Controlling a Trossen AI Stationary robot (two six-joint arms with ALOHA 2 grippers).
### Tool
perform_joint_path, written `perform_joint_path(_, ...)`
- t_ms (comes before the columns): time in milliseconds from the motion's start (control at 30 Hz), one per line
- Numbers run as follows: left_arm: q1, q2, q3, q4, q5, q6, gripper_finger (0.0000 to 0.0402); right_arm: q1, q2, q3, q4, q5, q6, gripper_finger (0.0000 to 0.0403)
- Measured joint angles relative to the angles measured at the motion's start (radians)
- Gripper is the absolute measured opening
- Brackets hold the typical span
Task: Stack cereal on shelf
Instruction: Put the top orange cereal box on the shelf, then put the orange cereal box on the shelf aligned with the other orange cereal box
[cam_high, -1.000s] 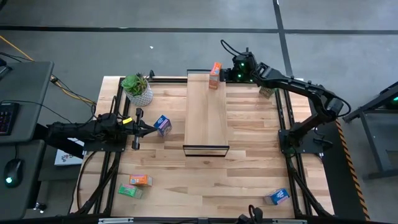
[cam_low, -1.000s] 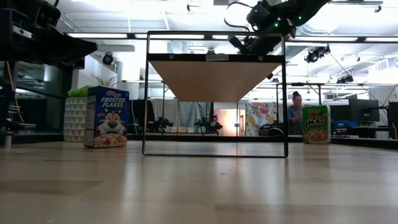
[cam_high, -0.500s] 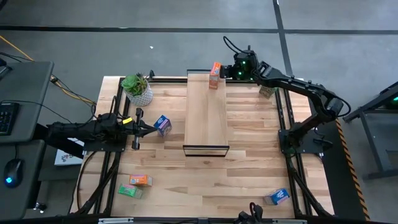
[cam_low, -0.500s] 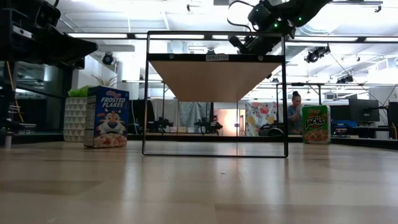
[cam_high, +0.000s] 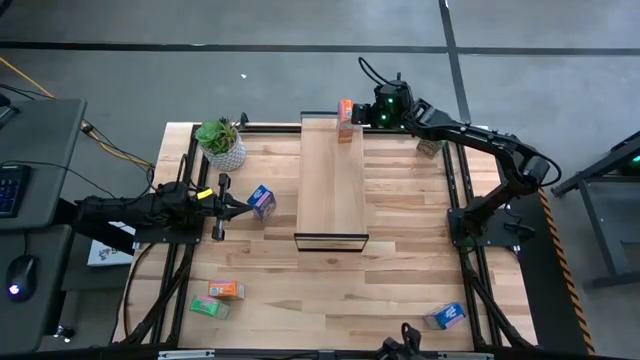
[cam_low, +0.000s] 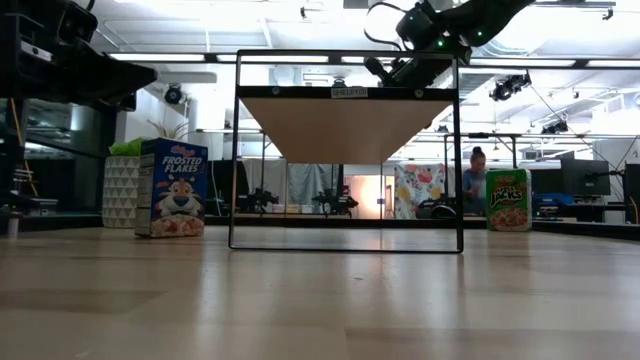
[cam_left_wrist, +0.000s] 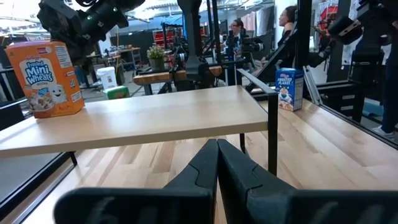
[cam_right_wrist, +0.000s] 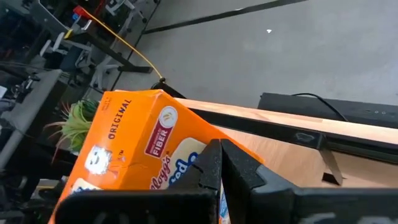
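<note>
Four cameras on one table: one overhead, one level with the top, two on the wrists.

From above we look straight down on the wide pale-wood tabletop (cam_high: 400, 260) and the long light-wood shelf plank (cam_high: 333, 180); at table height we face across the plank's underside (cam_low: 345, 125) into the room. Our left wrist camera looks along the plank at the upright orange cardboard cereal box (cam_left_wrist: 46, 78), which our right wrist camera sees very close (cam_right_wrist: 130, 149), and the overhead view shares (cam_high: 345, 117).

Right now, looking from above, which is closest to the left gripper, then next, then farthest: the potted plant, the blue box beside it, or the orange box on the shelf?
From the left gripper:
1. Blue cereal box, right beside it.
2. Potted plant, at the table's far left corner.
3. Orange cereal box, on the shelf's far end.
</note>
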Motion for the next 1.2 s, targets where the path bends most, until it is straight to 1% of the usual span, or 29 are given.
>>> perform_joint_path(133, 0.000, 0.000, 0.000, 0.000, 0.000, -0.017, 0.0001, -0.027, -0.021, 0.000, -0.004, -0.008, -0.018, 0.0000)
perform_joint_path(233, 0.000, 0.000, 0.000, 0.047, -0.002, -0.189, 0.0001, -0.055, -0.058, 0.000, -0.033, -0.033, -0.049, 0.0000)
perform_joint_path(300, 0.000, 0.000, 0.000, 0.139, -0.012, -0.323, 0.0001, -0.067, -0.092, 0.000, -0.052, -0.051, -0.068, 0.0000)
perform_joint_path(400, 0.000, 0.000, 0.000, 0.324, -0.015, -0.504, 0.0001, -0.075, -0.145, 0.000, -0.075, -0.082, -0.079, 0.0000)
perform_joint_path(467, 0.001, 0.001, 0.000, 0.465, -0.062, -0.552, 0.0001, -0.075, -0.176, 0.000, -0.080, -0.101, -0.089, 0.0000)
perform_joint_path(533, 0.001, 0.012, 0.004, 0.555, -0.144, -0.635, 0.0002, -0.069, -0.203, 0.000, -0.087, -0.110, -0.098, 0.0000)
perform_joint_path(567, 0.002, 0.016, 0.016, 0.559, -0.171, -0.679, 0.0005, -0.065, -0.215, 0.000, -0.087, -0.110, -0.100, 0.0000)
perform_joint_path(633, 0.002, 0.040, 0.065, 0.534, -0.179, -0.728, 0.0019, -0.060, -0.236, 0.000, -0.091, -0.110, -0.101, 0.0000)
perform_joint_path(700, 0.002, 0.089, 0.129, 0.499, -0.161, -0.747, 0.0041, -0.054, -0.253, 0.000, -0.091, -0.112, -0.104, 0.0000)
perform_joint_path(800, 0.002, 0.200, 0.262, 0.436, -0.104, -0.726, 0.0091, -0.054, -0.271, 0.000, -0.092, -0.121, -0.104, 0.0000)
perform_joint_path(900, 0.002, 0.331, 0.410, 0.357, -0.028, -0.652, 0.0150, -0.055, -0.281, 0.000, -0.102, -0.147, -0.104, 0.0000)
perform_joint_path(1000, 0.002, 0.455, 0.525, 0.318, 0.030, -0.571, 0.0206, -0.053, -0.288, 0.000, -0.116, -0.150, -0.104, 0.0000)
perform_joint_path(1067, 0.002, 0.522, 0.581, 0.336, 0.037, -0.495, 0.0234, -0.050, -0.287, 0.000, -0.130, -0.149, -0.096, 0.0000)
perform_joint_path(1133, 0.002, 0.584, 0.619, 0.377, 0.012, -0.405, 0.0250, -0.050, -0.287, 0.000, -0.131, -0.149, -0.096, 0.0000)
perform_joint_path(1200, 0.002, 0.633, 0.656, 0.390, 0.002, -0.435, 0.0255, -0.050, -0.287, 0.000, -0.131, -0.151, -0.096, 0.0000)
